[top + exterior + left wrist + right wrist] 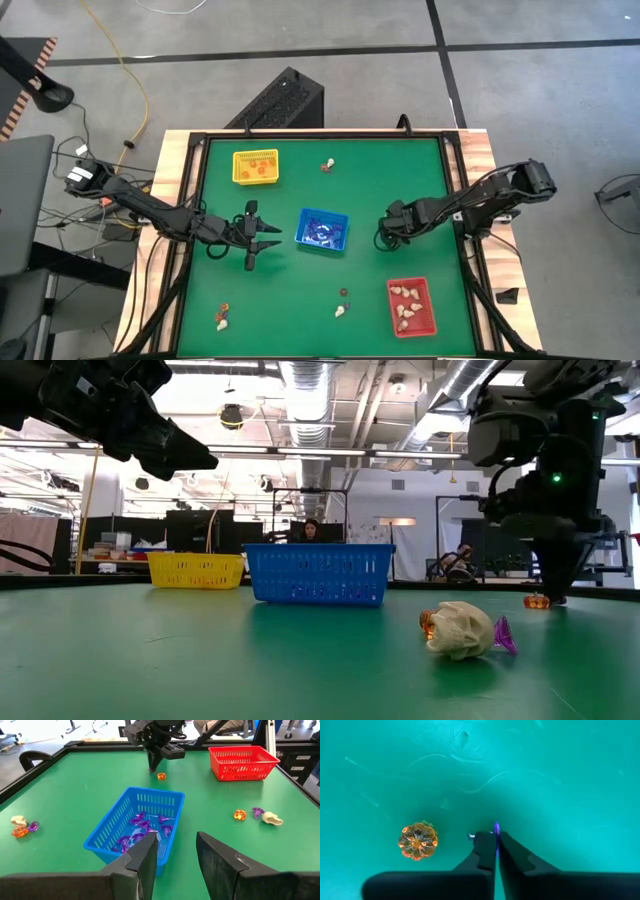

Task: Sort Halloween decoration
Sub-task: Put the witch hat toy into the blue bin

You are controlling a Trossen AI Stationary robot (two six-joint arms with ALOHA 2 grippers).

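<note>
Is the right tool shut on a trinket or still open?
Shut on a purple trinket: the right tool has its fingers pressed together, a purple sliver showing between their tips. An orange pumpkin lies loose beside it.

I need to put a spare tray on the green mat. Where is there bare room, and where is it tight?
Free: the far right corner beyond the right tool. Also the near middle, between the trinkets at near left and the pair beside the red tray. Tight: around the blue tray, flanked by both tools.
</note>
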